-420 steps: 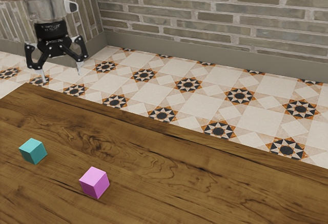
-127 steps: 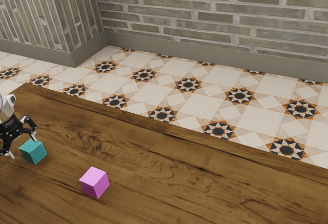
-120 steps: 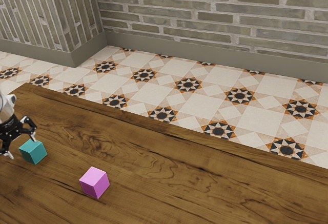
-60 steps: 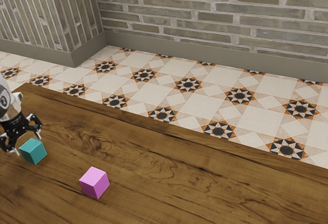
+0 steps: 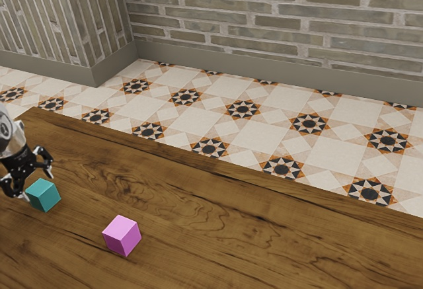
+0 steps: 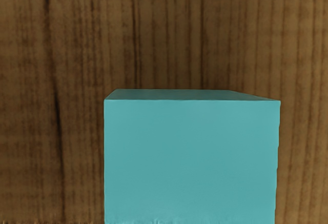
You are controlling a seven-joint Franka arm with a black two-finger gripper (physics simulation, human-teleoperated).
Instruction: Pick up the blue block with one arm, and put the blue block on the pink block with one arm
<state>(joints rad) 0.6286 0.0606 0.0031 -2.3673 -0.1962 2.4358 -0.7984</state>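
Teal-blue on every face that shows, the blue block [image 5: 42, 195] is a small cube with sharp edges and a plain, unmarked surface; its top face is a shade lighter than its two visible sides. It rests flat on the wooden tabletop [image 5: 231, 236], far toward the exterior view's left and set well back from the tabletop's far edge, one vertical edge turned toward the camera. The black gripper [image 5: 26, 178] hangs low over it, slightly toward the exterior view's left of the cube's middle, and its jaws stand apart, spread wider than the cube. One jaw reaches down beside the cube's face on the exterior view's left, and the other sits higher, above the cube's far top edge. Whether either jaw touches the cube I cannot tell; they are not clamped on it from two sides. From the wrist view the blue block [image 6: 192, 157] lies directly under the hand, its broad top face flat and even in colour with a thin strip of one side visible along the far edge, and the dark-grained tabletop [image 6: 154, 29] spreads beyond it. The pink block [image 5: 121, 235], a cube of like size, sits apart from the blue one, toward the exterior view's right and nearer the tabletop's near edge, with bare wood between them.
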